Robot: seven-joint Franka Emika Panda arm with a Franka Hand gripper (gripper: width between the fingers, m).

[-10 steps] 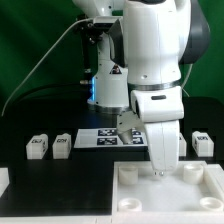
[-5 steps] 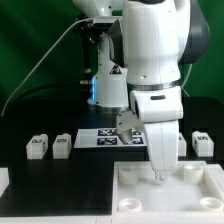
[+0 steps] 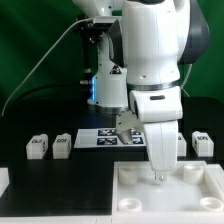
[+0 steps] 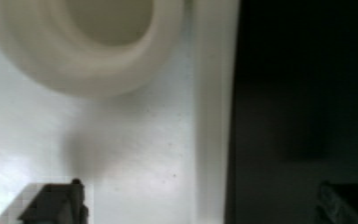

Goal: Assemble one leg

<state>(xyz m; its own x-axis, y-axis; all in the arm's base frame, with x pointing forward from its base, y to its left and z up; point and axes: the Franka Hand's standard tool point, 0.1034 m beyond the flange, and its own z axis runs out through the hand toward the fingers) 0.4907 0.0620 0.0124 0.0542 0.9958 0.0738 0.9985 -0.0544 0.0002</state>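
Four legs: all loose on the tabletop [image 3: 80, 165], none held. Far leg [image 3: 38, 148] and mid leg [image 3: 62, 144] sit at the exterior view's left, near leg [image 3: 203, 143] and a fourth at its right.
Hand [image 3: 157, 172]: low over the panel [image 3: 190, 192], beside a socket [image 4: 105, 40]; fingers [image 4: 51, 205] spread wide, nothing between them.
Key relation: near leg lies beyond the panel's far rim, toward the exterior view's right of the hand, much closer than the two at the left.
Leg axis: probably horizontal, though too small to be sure.
Next move, as I judge: lift, shift over, descend astride the near leg.
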